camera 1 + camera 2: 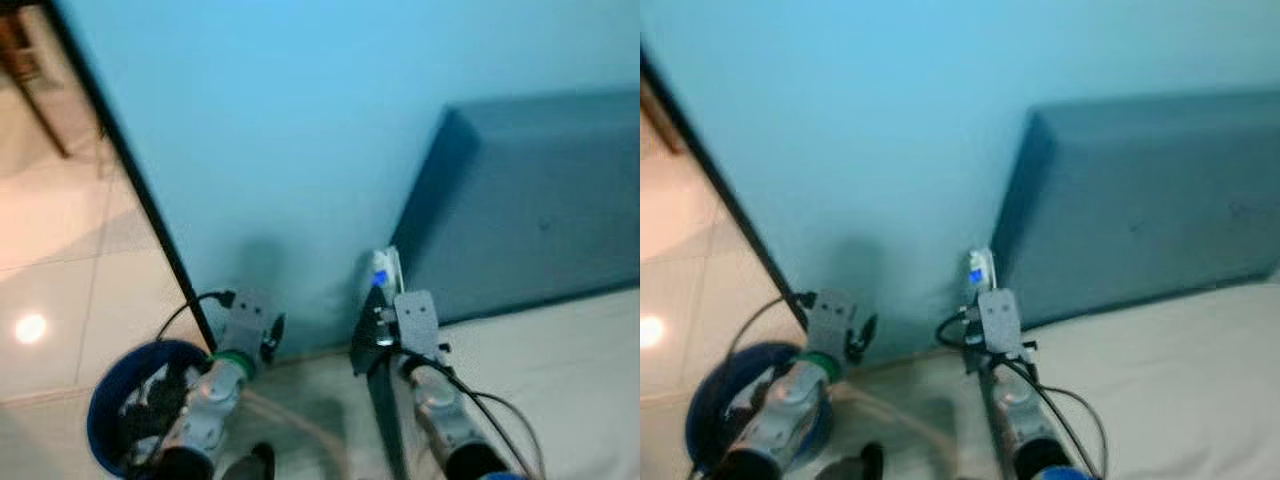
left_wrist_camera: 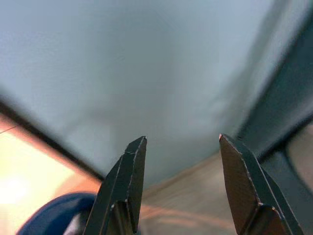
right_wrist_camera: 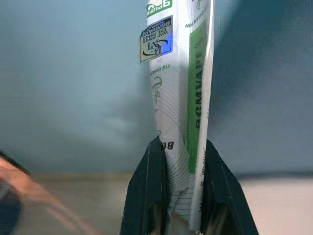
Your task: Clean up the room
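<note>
My right gripper is shut on a white wrapper with green print and a blue label, pinched upright between both fingers. In the left eye view the same wrapper sticks up above the right wrist, close to the blue wall. My left gripper is open with nothing between its fingers, and it points at the wall. The left arm hangs just above a blue bin that holds dark bits of rubbish, at the lower left.
A light blue wall stands right ahead with a dark edge running down its left side. A grey-blue panel leans at the right. Pale floor tiles lie to the left, with a wooden furniture leg on them.
</note>
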Tool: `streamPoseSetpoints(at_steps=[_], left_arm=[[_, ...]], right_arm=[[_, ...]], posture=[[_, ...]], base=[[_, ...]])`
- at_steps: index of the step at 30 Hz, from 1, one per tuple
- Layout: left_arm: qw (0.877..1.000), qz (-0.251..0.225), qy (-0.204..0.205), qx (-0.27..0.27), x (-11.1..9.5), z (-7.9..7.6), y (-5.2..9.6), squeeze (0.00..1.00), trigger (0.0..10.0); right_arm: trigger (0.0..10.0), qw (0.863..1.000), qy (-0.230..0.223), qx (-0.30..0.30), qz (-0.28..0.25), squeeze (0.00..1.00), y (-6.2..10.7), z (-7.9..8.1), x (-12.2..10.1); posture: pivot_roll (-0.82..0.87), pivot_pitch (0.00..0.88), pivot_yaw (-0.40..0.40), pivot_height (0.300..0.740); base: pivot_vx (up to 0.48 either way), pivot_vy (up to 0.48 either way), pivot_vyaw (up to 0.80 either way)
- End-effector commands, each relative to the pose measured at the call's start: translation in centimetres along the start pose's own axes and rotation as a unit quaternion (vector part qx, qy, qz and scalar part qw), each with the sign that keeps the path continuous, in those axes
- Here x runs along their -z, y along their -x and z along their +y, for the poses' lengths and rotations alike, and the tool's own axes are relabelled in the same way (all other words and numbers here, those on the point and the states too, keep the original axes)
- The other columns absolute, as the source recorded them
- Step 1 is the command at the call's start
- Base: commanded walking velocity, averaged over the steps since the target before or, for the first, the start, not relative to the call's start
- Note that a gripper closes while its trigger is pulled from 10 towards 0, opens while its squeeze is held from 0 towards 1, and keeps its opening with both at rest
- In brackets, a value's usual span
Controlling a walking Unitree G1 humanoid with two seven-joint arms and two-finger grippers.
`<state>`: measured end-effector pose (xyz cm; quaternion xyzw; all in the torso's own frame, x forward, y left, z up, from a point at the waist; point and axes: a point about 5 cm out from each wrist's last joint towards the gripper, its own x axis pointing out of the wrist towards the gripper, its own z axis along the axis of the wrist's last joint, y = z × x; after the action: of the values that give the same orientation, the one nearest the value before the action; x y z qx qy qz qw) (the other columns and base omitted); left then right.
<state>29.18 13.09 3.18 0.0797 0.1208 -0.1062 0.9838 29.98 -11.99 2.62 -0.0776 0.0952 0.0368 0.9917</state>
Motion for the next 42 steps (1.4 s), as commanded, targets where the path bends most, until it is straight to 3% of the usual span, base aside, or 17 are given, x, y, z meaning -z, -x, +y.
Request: streamPoseSetpoints(at_steps=[1, 25, 30, 35, 40, 42], left_arm=[[1.000, 0.013, 0.007, 0.004, 0.7, -0.4, 0.3, 0.00, 10.0], [1.000, 0.026, 0.008, -0.003, 0.9, 0.1, 0.4, 0.00, 10.0], [0.999, 0.051, 0.004, 0.001, 1.8, 0.2, 0.5, 0.00, 10.0], [0.997, 0.083, 0.001, 0.003, 3.1, 0.6, 1.0, 0.00, 10.0], [0.994, 0.113, 0.003, 0.000, 4.5, 1.1, 1.6, 0.00, 10.0], [0.993, 0.119, 0.002, -0.003, 4.7, 1.2, 1.7, 0.00, 10.0]], right_arm=[[10.0, 1.000, -0.003, 0.002, 0.030, 0.00, 0.7, -0.2, 1.5], [10.0, 0.999, -0.006, 0.000, 0.036, 0.00, 0.7, -0.1, 1.6], [10.0, 0.999, -0.007, -0.002, 0.046, 0.00, 0.8, -0.1, 2.0], [10.0, 0.996, -0.008, -0.007, 0.093, 0.00, 1.5, -0.1, 3.6], [10.0, 0.979, 0.022, -0.033, 0.202, 0.00, 2.6, -0.1, 6.5], [10.0, 0.977, 0.028, -0.040, 0.206, 0.00, 2.8, -0.1, 6.7]], posture=[[0.03, 0.063, -0.008, 0.740], [0.03, 0.081, -0.008, 0.740], [0.03, 0.081, -0.008, 0.740], [0.03, 0.082, -0.007, 0.740], [0.03, 0.085, -0.006, 0.740], [0.03, 0.086, -0.007, 0.740]], base=[[0.000, 0.000, 0.80], [0.000, 0.000, 0.80], [0.000, 0.000, 0.80], [0.000, 0.000, 0.80], [0.000, 0.000, 0.00], [0.000, 0.000, 0.00]])
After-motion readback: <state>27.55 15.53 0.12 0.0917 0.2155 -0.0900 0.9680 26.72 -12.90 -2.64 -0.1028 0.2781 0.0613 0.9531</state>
